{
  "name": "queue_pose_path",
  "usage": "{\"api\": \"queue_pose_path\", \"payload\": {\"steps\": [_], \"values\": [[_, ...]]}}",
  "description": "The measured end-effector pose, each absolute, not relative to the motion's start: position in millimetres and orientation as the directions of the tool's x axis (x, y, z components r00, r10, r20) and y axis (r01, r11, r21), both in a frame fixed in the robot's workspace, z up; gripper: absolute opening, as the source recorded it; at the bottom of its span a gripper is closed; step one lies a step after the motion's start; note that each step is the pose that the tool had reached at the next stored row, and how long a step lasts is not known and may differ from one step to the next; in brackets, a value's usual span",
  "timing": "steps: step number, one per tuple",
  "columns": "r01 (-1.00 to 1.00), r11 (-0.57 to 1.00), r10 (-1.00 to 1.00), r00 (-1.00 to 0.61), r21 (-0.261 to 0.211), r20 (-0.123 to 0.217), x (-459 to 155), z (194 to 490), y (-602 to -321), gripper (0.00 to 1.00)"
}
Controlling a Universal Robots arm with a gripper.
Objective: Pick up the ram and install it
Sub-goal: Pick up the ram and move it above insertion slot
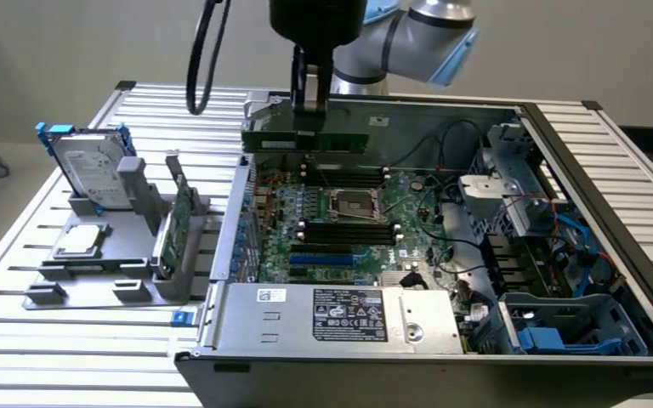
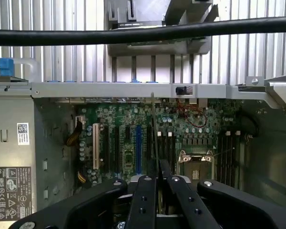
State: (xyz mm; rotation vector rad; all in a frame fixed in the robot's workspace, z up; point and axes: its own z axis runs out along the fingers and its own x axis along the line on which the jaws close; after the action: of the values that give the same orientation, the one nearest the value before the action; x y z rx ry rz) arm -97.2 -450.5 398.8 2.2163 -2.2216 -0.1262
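Note:
The ram [image 1: 303, 140], a long thin green stick, hangs level above the far side of the open computer case [image 1: 599, 221]. My gripper [image 1: 309, 110] is shut on its top edge. In the wrist view the ram [image 2: 153, 129] shows edge-on as a thin line running out from between my gripper [image 2: 157, 191] fingers. Below it lies the motherboard [image 1: 349, 246] with black memory slots [image 1: 347, 231] on both sides of the processor socket [image 1: 355, 204]. In the wrist view the motherboard [image 2: 128, 143] and its socket [image 2: 195, 162] lie beneath the stick.
A grey holder [image 1: 99, 272] at the exterior view's left carries a silver hard drive [image 1: 88, 170], a green expansion card [image 1: 177, 225] and a small chip [image 1: 81, 240]. The power supply [image 1: 332, 314] fills the case's near end. A blue drive caddy [image 1: 564, 336] and cables sit at its right.

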Motion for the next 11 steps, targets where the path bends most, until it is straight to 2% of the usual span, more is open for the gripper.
{"api": "queue_pose_path", "payload": {"steps": [11], "values": [[-0.998,0.033,-0.998,-0.036,0.059,-0.056,-63,379,-449,0.14]]}}
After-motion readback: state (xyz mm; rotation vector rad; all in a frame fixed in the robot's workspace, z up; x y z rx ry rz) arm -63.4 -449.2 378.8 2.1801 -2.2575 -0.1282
